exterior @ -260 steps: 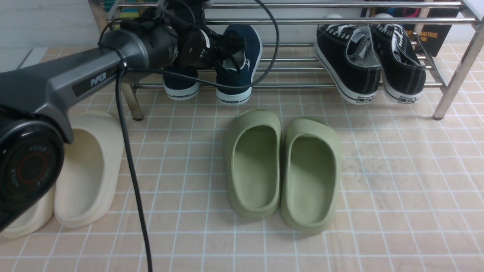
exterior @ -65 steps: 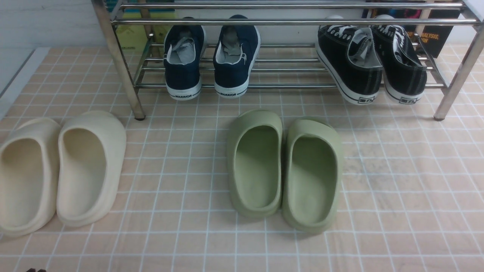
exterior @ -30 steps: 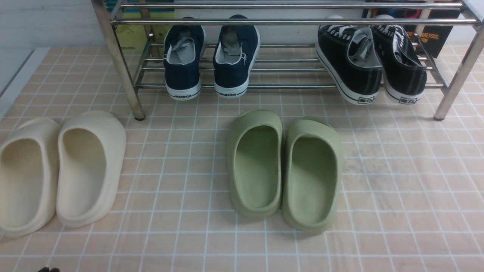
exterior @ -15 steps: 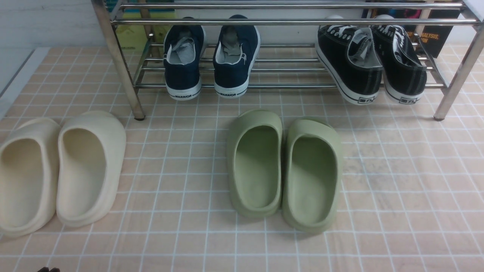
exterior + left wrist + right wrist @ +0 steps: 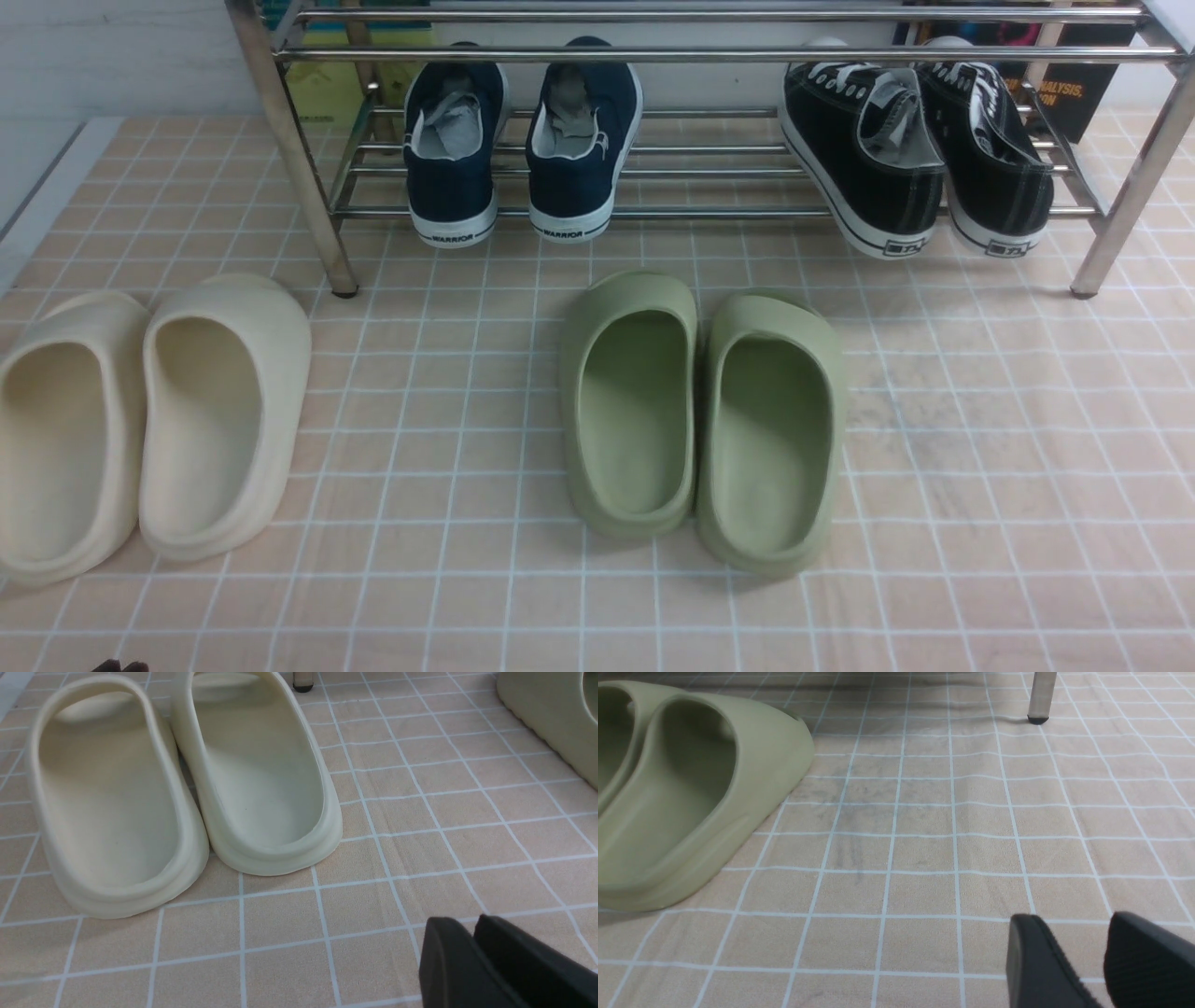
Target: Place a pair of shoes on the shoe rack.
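Since both sit heels-out, job looks done:
navy slip-ons point(image 5: 518, 149): chrome rack point(image 5: 289, 159), 11 o'clock
left gripper point(image 5: 474, 933): nearly pinched, empty
right gripper point(image 5: 1069, 947): gapped, empty, parked clear

Home entryway: shoe rack point(image 5: 709, 54), tiled floor point(image 5: 980, 448).

Lower shelf of shoe rack point(image 5: 308, 205): slip-on sneakers point(image 5: 518, 154) at 11 o'clock, lace-up sneakers point(image 5: 920, 154) at 1. Floor: centre clogs point(image 5: 700, 420); second clog pair point(image 5: 140, 420) at 9.
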Action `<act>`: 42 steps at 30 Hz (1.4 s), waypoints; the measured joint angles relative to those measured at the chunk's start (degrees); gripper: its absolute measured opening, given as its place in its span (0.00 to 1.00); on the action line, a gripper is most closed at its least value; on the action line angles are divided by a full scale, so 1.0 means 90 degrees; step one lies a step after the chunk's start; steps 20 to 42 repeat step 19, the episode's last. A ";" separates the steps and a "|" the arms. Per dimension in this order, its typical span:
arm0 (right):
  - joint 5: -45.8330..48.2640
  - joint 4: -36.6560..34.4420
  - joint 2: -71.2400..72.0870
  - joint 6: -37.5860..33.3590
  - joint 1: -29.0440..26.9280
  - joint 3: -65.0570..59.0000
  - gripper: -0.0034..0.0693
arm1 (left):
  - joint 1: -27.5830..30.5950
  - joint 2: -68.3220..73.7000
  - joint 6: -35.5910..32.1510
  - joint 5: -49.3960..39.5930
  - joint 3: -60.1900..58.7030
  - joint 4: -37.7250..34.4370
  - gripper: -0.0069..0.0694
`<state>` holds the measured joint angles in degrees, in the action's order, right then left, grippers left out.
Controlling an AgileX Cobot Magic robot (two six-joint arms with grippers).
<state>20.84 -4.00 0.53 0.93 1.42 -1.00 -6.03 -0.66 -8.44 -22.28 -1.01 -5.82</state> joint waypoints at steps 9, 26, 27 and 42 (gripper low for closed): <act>0.0000 0.0000 0.0000 0.0000 0.0000 0.0000 0.38 | 0.0000 0.0000 0.0000 0.0000 0.0000 0.0000 0.25; 0.0000 0.0000 0.0000 0.0000 0.0000 0.0000 0.38 | 0.0000 0.0000 0.0000 0.0005 0.0000 0.0000 0.26; 0.0000 0.0000 0.0000 0.0000 0.0000 0.0000 0.38 | 0.0000 0.0000 0.0000 0.0005 0.0000 0.0000 0.26; 0.0000 0.0000 0.0000 0.0000 0.0000 0.0000 0.38 | 0.0000 0.0000 0.0000 0.0005 0.0000 0.0000 0.26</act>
